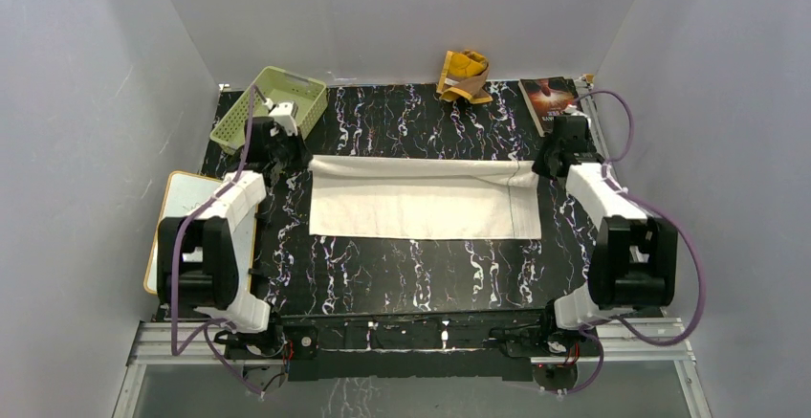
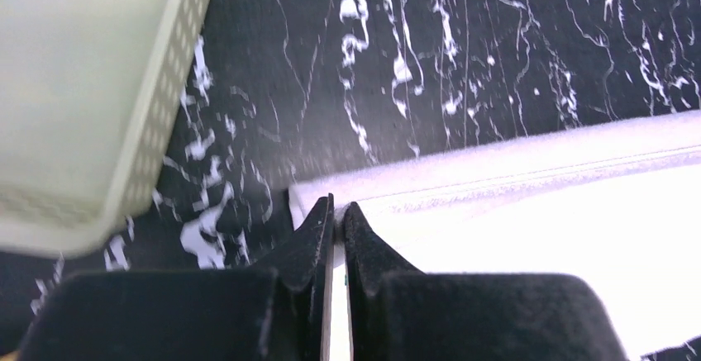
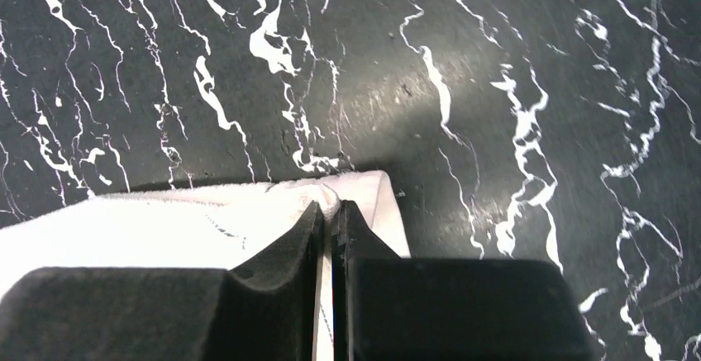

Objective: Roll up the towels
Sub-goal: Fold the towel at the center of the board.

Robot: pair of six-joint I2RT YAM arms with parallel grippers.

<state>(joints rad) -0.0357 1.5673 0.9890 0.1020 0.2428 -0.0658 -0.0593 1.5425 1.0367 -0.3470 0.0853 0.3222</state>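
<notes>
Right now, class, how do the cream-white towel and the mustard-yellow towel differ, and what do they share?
Size: the cream-white towel is long and wide; the mustard-yellow towel is much smaller.
Pose: the cream-white towel is stretched out with its far edge lifted; the mustard-yellow towel sits crumpled farther back.
Handling: the left gripper and right gripper pinch the cream-white towel's far corners; the mustard-yellow towel is untouched.
Shared: neither is a finished roll.

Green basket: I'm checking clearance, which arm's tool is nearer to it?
Left. The left tool pinches the cream towel's left end just beside the green basket; the right tool pinches the opposite end, well away.
</notes>
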